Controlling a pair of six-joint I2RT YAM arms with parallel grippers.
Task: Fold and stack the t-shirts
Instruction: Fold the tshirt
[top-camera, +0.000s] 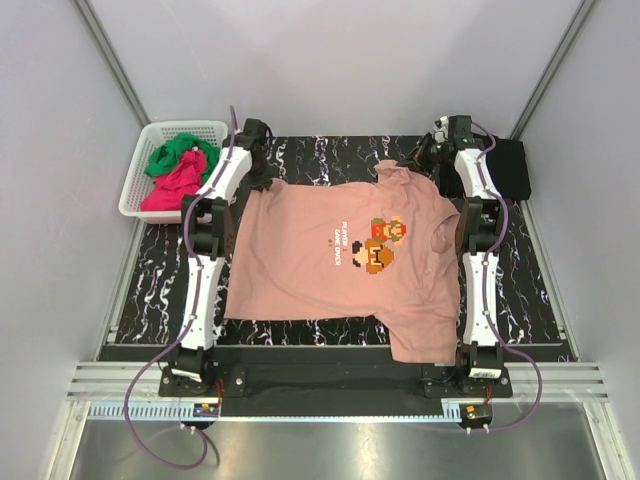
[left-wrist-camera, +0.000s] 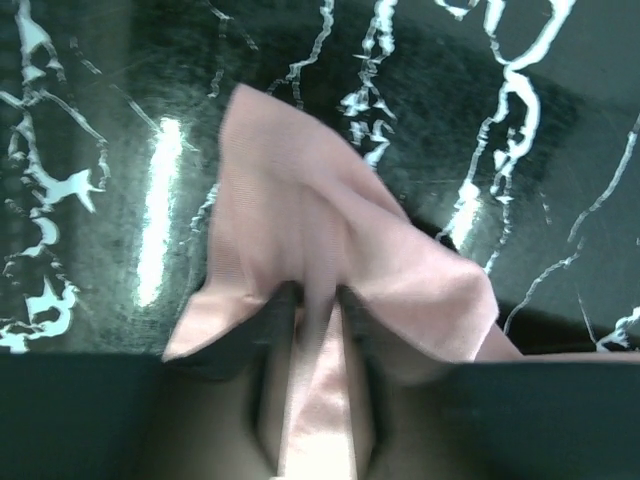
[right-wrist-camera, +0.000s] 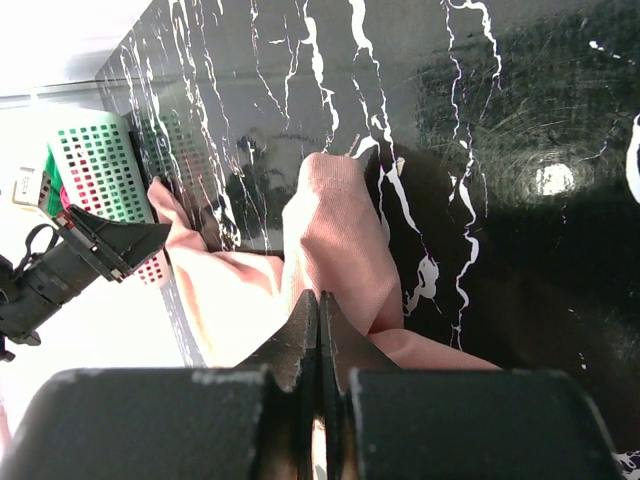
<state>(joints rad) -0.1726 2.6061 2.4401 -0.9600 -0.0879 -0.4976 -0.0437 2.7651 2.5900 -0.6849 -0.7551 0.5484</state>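
A salmon-pink t-shirt (top-camera: 310, 255) with a pixel figure lies spread flat on the black marbled mat (top-camera: 300, 155), its hem to the left and its sleeves to the right. At its far left corner, my left gripper (top-camera: 262, 172) is closing its fingers on a raised fold of pink cloth (left-wrist-camera: 300, 200), with a strip of cloth running between the fingers (left-wrist-camera: 270, 320). At the far right sleeve, my right gripper (top-camera: 427, 158) is shut, pinching a peak of the same shirt (right-wrist-camera: 335, 230) at its fingertips (right-wrist-camera: 305, 330).
A white basket (top-camera: 135, 185) at the back left holds a green tee (top-camera: 170, 152) and a magenta-red tee (top-camera: 178, 182). A black folded cloth (top-camera: 510, 165) lies at the back right. Grey walls close in on both sides.
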